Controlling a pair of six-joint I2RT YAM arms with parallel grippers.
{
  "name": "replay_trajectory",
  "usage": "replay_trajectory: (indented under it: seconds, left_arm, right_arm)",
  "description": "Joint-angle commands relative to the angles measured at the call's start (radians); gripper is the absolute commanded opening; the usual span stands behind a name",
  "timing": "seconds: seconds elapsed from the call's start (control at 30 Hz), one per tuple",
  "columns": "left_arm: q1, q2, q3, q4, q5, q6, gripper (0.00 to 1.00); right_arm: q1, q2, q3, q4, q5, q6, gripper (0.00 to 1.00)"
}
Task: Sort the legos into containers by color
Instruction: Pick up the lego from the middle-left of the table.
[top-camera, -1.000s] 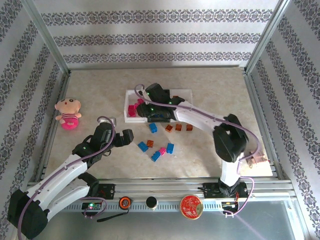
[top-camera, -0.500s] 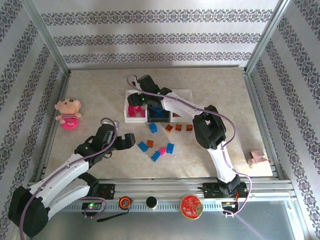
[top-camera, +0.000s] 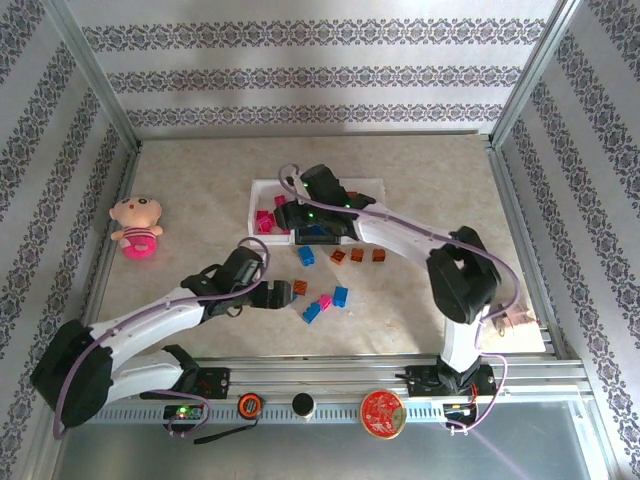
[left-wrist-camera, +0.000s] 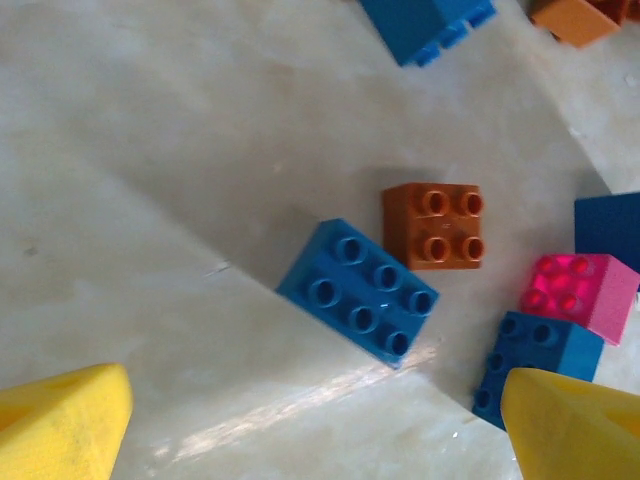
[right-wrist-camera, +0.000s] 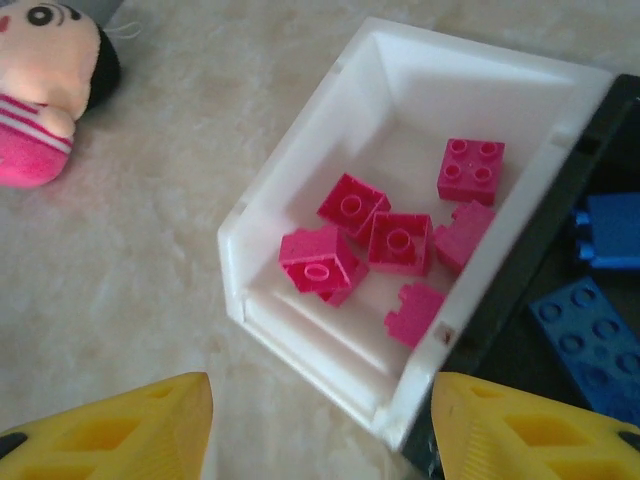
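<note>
Overhead, left jaws wide apart above blue brick (left-wrist-camera: 357, 290) beside bare tabletop (left-wrist-camera: 150, 190); right jaws apart above white tray (right-wrist-camera: 295, 140) corner

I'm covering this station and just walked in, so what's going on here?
Two robot arms are sorting lego bricks by color into joined trays. The right gripper hovers, jaws open and empty, over the white tray, which holds pink bricks. The black tray beside it holds blue bricks. The left gripper, jaws open, is above a loose blue brick lying beside an orange brick. Several more bricks lie unsorted on the table.
</note>
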Motion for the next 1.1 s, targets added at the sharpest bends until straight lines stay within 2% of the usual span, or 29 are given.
replay_trajectory:
  seconds: [0.0,0.17,0.37,0.67,0.83,1.07]
  left_arm:
    - [-0.055,0.065,0.069,-0.012,-0.077,0.072,0.93]
    - [-0.075,0.139,0.093,-0.014,-0.097,0.074,0.85]
    - [-0.123,0.232,0.134,-0.033,-0.146,0.100,0.91]
    - [-0.123,0.340,0.193,-0.015,-0.212,0.160,0.91]
    - [-0.124,0.392,0.214,-0.015,-0.179,0.169,0.83]
    - [-0.138,0.385,0.177,-0.010,-0.128,0.153,0.83]
  right_arm:
    - [-0.013,-0.082,-0.097,0.080,-0.008,0.023,0.61]
    - [-0.019,-0.158,-0.203,0.106,0.004,0.030,0.61]
    - [-0.035,-0.220,-0.265,0.134,0.006,0.045,0.61]
    - [-0.053,-0.281,-0.305,0.138,0.017,0.044,0.61]
    - [-0.070,-0.303,-0.329,0.140,0.018,0.048,0.61]
    - [-0.086,-0.318,-0.347,0.146,0.015,0.051,0.61]
